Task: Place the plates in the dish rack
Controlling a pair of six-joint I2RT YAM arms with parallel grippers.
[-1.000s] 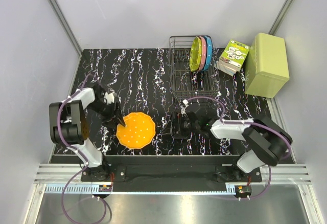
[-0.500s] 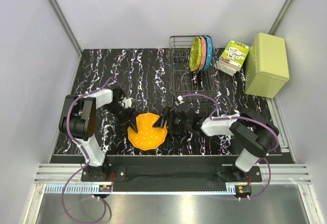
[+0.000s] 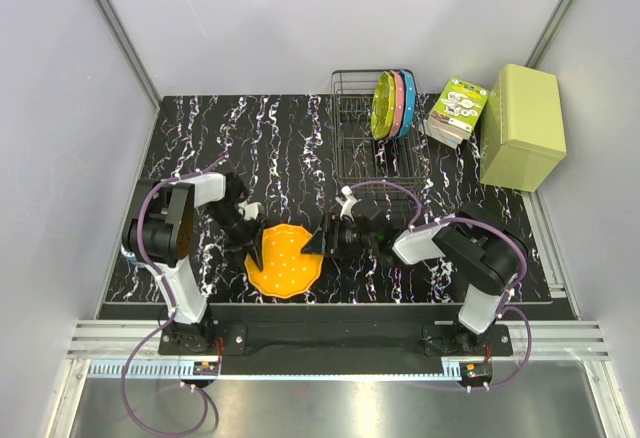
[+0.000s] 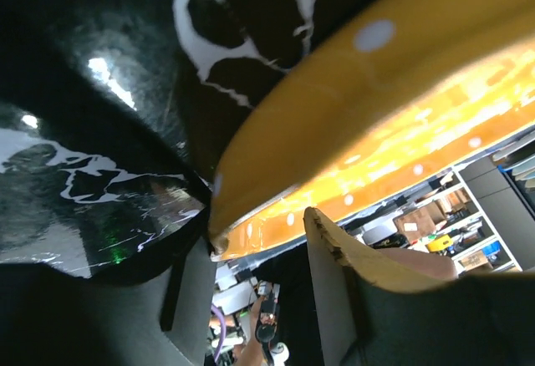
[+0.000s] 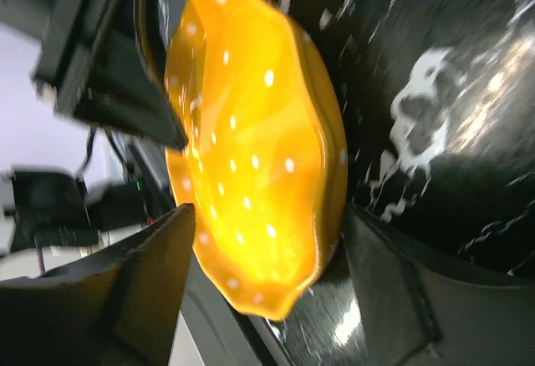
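Jaws of the left gripper (image 3: 257, 248) are closing on the left rim of the orange plate (image 3: 287, 263); those of the right gripper (image 3: 318, 242) stand open at its right rim.

Top external view: the orange plate sits close to the near edge of the table (image 3: 250, 138), about midway along it, between the two grippers. The dish rack (image 3: 360, 163) stands at the far edge, right of centre. Upright in its right side, side by side, are the yellow-green plate (image 3: 382, 106), the pink plate (image 3: 397, 103) and the blue plate (image 3: 408, 101). A printed carton (image 3: 458, 110) sits between the rack and the light green box (image 3: 520, 126) in the far right corner.

Left wrist view: the scalloped orange rim (image 4: 351, 90) enters between the two fingers (image 4: 188, 299), one on each face.

Right wrist view: the orange plate (image 5: 251, 157), dotted white, lies nearly flat between widely parted fingers (image 5: 150, 274). Whether either finger touches it cannot be told. The left gripper (image 5: 163, 119) meets its far rim.
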